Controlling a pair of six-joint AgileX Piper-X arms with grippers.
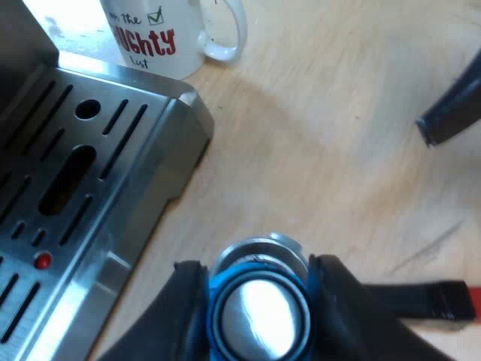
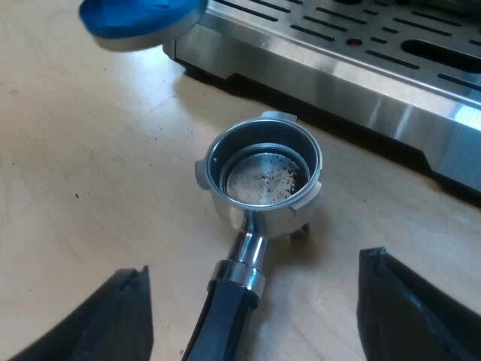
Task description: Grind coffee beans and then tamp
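Note:
My left gripper point(image 1: 257, 289) is shut on the blue tamper point(image 1: 259, 320), whose shiny metal face points down to one side of the metal holder. The holder point(image 2: 263, 177) lies on the wooden table beside the machine's drip tray, and its basket shows bare metal with a few dark specks. Its dark handle point(image 2: 229, 308) runs between the wide-apart fingers of my right gripper point(image 2: 255, 267), which is open and touches nothing. The handle's red end point(image 1: 473, 301) shows beyond my left fingers. The tamper point(image 2: 135, 22) hangs raised, off to one side of the basket.
The espresso machine's slotted steel drip tray point(image 1: 83, 195), point(image 2: 391, 68) stands close to the holder. A white mug point(image 1: 165, 34) with red lettering sits by the tray's corner. One black finger point(image 1: 451, 113) of the other arm hovers over the bare wooden table point(image 1: 338, 150).

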